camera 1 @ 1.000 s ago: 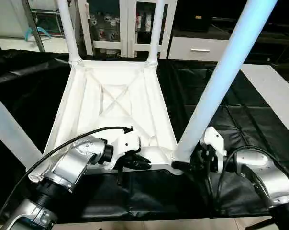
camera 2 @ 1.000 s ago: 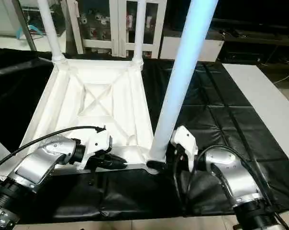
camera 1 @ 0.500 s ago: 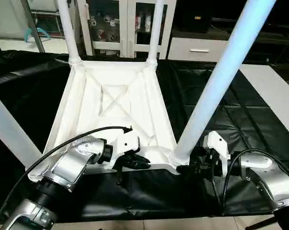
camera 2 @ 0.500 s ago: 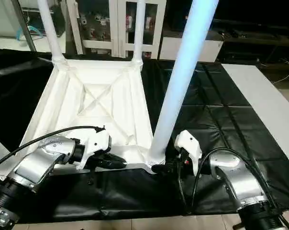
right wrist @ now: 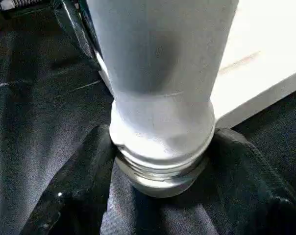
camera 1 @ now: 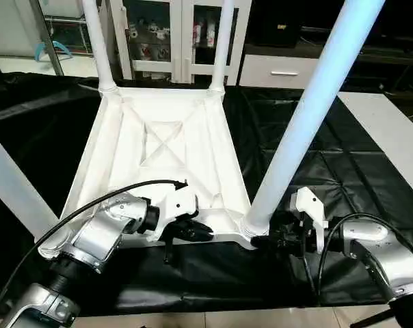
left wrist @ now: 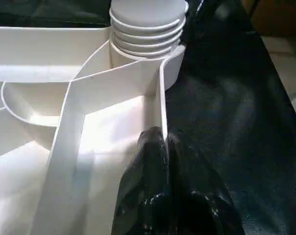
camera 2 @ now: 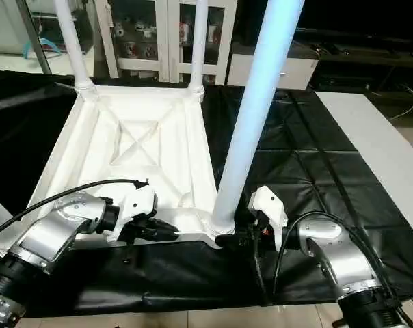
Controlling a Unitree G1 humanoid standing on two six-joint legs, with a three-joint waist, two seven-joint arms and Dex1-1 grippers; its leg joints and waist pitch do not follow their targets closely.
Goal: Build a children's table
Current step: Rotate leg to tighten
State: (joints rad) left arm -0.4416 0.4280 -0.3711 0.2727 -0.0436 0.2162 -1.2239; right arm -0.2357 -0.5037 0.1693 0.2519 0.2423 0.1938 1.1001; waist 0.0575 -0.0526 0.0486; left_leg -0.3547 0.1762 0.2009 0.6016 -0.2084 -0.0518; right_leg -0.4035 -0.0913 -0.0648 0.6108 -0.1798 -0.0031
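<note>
Children's table [camera 1: 169,147], white plastic, inverted on black sheet [camera 1: 316,150]; near right leg [camera 1: 309,113] seated in its corner socket.

Likely light, stiff, slick; best held low at the leg's ribbed base. Left gripper [left wrist: 163,147] clamped on near rim; right gripper [right wrist: 160,161] straddles the leg base, grip uncertain. Open sheet lies rightward.

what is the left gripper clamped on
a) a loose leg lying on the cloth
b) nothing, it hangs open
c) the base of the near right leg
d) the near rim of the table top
d: in the left wrist view the two black fingers pinch the thin white rim of the table top, and the head views show the left gripper at that near edge.
</note>
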